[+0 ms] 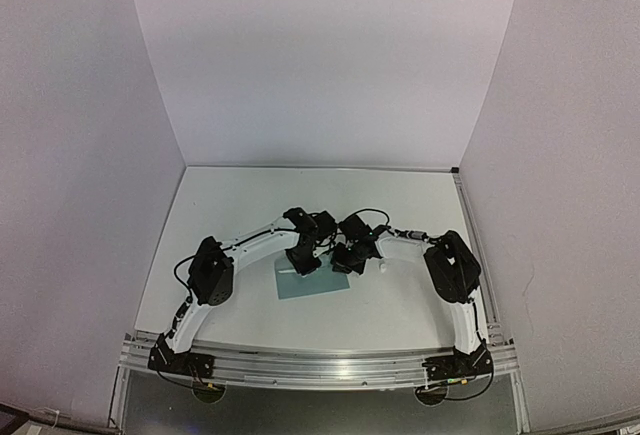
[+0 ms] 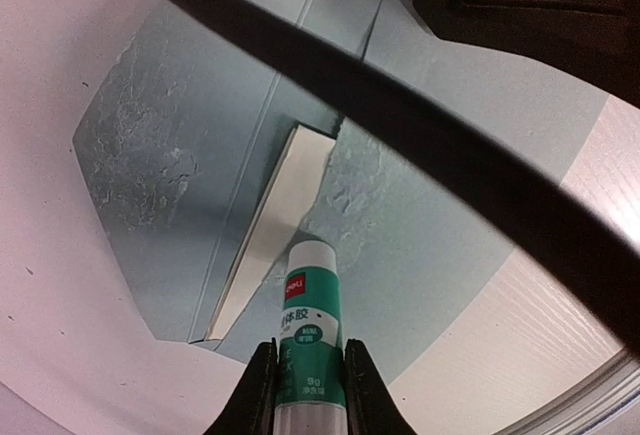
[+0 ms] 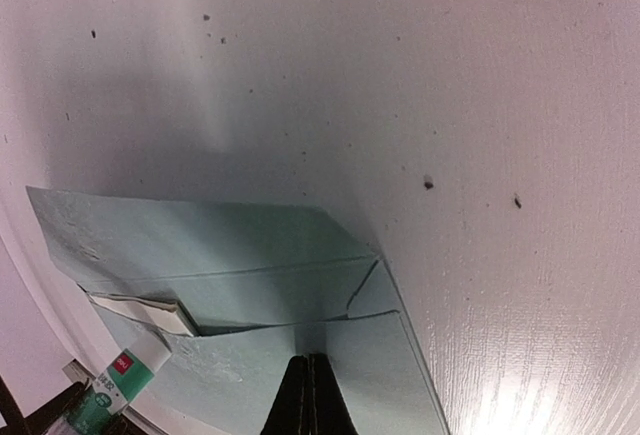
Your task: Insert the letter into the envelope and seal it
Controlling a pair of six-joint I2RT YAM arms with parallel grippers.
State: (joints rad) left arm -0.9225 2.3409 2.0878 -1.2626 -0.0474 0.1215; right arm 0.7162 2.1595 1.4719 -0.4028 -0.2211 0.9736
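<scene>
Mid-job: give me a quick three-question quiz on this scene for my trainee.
1. True or false: the left hand grips a glue stick.
2. The letter is: A) lying apart from the envelope; B) tucked in the envelope, one edge showing; C) crumpled into a ball.
3. Are the right hand's fingers open or shut?

Key: 1 true; 2 B; 3 shut.

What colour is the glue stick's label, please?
Glue stick: green and white, clearest in the left wrist view.
</scene>
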